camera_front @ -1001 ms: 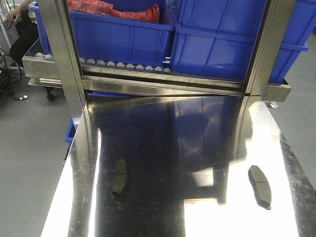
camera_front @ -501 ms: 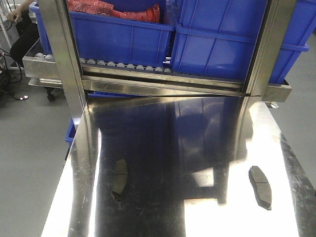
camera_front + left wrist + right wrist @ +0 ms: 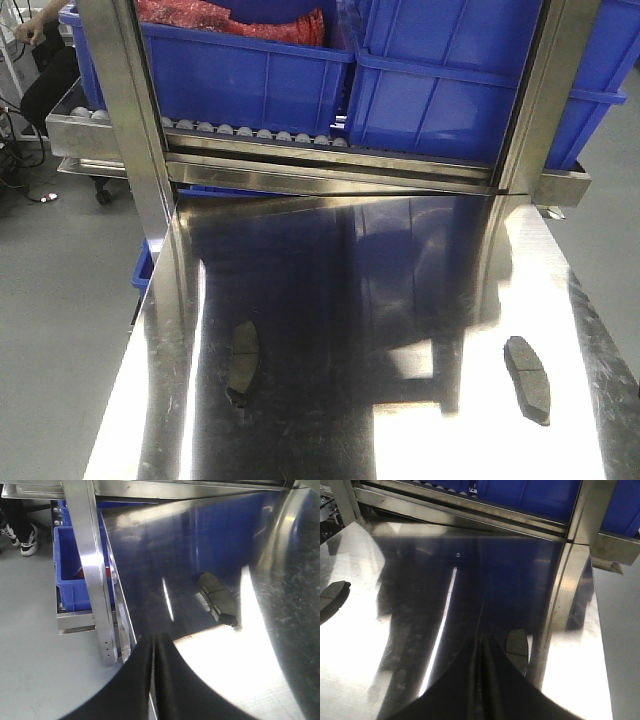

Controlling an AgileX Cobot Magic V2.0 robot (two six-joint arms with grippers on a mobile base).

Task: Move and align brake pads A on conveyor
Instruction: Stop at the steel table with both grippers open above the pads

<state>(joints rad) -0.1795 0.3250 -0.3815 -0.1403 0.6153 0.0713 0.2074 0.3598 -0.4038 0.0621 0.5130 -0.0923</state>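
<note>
Evidently pickup had not begun: one brake pad (image 3: pixel 241 362) lay lower left on the steel desk (image 3: pixel 400 290), a second brake pad (image 3: pixel 527 378) lower right. Both arms' jaws were pressed together, empty. Next they probably needed to open over a pad.

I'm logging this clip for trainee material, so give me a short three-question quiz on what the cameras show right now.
1. Multiple choice: how many brake pads lie on the steel table in the front view? A one, B two, C four.
2. True or false: the left gripper is shut on a brake pad.
3. Fill in: the bins on the roller rack behind the table are ___.
Key: 1 B, the left pad and the right pad. 2 false, its fingers are shut on nothing. 3 blue.
</note>
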